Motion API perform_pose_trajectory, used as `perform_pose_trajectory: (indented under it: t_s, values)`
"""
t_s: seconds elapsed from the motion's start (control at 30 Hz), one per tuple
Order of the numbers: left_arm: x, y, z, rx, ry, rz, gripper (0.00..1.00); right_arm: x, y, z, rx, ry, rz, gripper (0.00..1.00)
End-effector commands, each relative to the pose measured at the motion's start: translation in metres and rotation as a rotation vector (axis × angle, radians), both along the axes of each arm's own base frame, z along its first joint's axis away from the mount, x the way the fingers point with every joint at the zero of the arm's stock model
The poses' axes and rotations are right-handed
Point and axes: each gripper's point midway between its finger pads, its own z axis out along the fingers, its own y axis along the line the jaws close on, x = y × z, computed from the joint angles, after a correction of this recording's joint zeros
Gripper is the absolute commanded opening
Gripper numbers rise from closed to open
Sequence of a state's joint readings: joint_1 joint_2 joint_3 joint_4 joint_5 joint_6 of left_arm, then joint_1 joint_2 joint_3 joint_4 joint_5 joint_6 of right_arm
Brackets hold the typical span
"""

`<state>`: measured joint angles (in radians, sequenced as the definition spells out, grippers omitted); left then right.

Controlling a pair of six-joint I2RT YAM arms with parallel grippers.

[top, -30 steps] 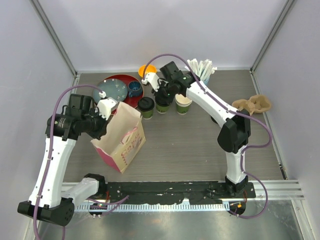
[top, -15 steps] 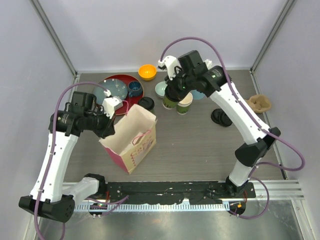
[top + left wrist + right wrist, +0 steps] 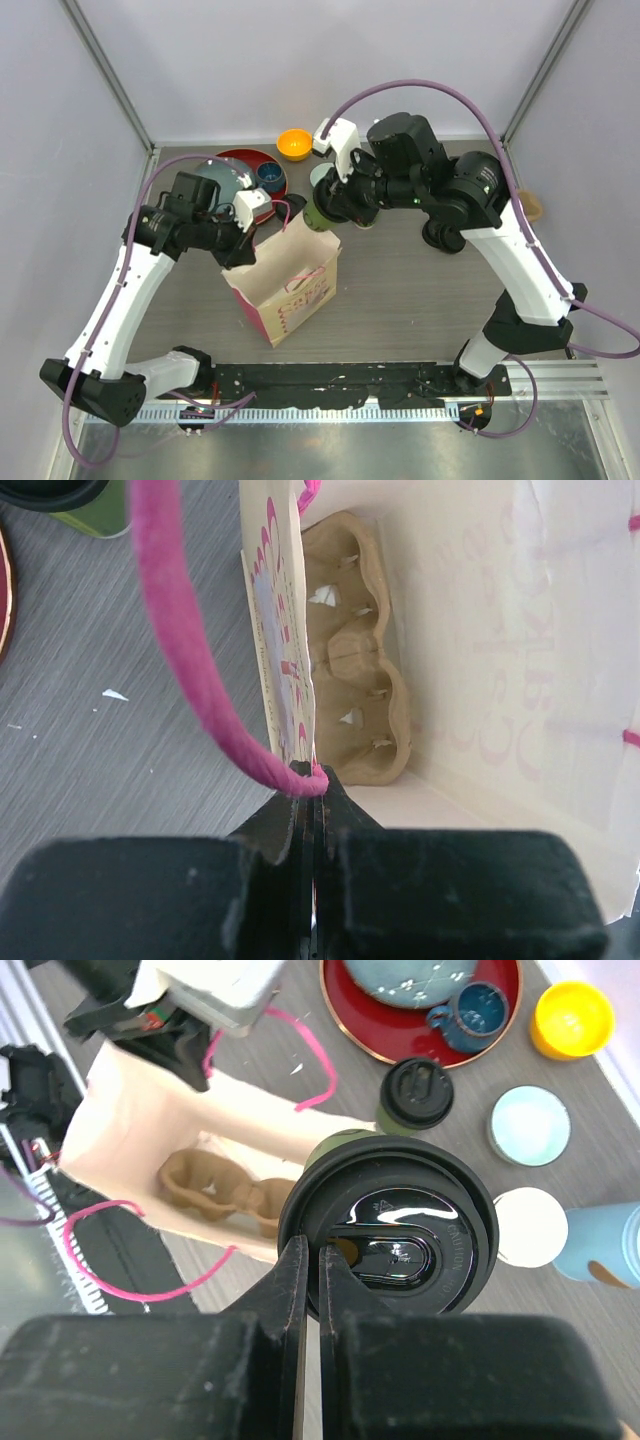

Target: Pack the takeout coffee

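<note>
Grey wood-grain bench (image 3: 420, 300) carries a cream paper bag (image 3: 290, 290) with pink print and pink cord handles, standing open in front of the left arm. Beyond the bag sits a round red tray (image 3: 400, 1035) holding a dark blue mug (image 3: 470, 1010). The left tool (image 3: 312, 780), jaws pressed together, pinches the bag's rim on its left side, just by a handle. A brown pulp cup carrier (image 3: 355, 670) lies flat on the bag's floor. The right tool (image 3: 312, 1250), jaws nearly closed, grips the edge of a green-patterned paper cup (image 3: 318, 216) capped with a black lid (image 3: 390, 1225), holding it tilted in the air over the far edge of the bag's open mouth. A second lidded cup (image 3: 418, 1093) stands on the bench just beyond the bag, near the tray.
</note>
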<state>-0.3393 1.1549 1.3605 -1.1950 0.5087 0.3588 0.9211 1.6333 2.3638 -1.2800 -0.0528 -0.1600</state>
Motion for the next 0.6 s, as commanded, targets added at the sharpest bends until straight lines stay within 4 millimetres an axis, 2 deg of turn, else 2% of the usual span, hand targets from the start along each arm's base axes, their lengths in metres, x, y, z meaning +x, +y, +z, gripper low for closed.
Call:
perform_pose_trajectory:
  t_s: [0.0,0.17,0.33,0.37,0.57]
  values:
    - [0.010,-0.004,0.009,-0.005,-0.037,0.006,0.00,-0.027,-0.002,0.007,0.020,0.030,0.052,0.01]
    - [0.011,-0.003,0.011,-0.002,-0.048,0.017,0.00,-0.052,0.018,-0.003,-0.013,0.045,0.168,0.01]
    - [0.011,-0.004,0.011,-0.009,-0.048,0.013,0.00,-0.054,0.044,-0.027,-0.070,0.050,0.293,0.01]
    - [0.011,-0.004,0.011,-0.010,-0.044,0.013,0.00,-0.053,0.052,-0.038,-0.094,0.068,0.321,0.01]
    - [0.008,-0.007,0.011,-0.018,-0.048,-0.015,0.00,-0.049,0.065,-0.076,-0.217,0.029,0.471,0.01]
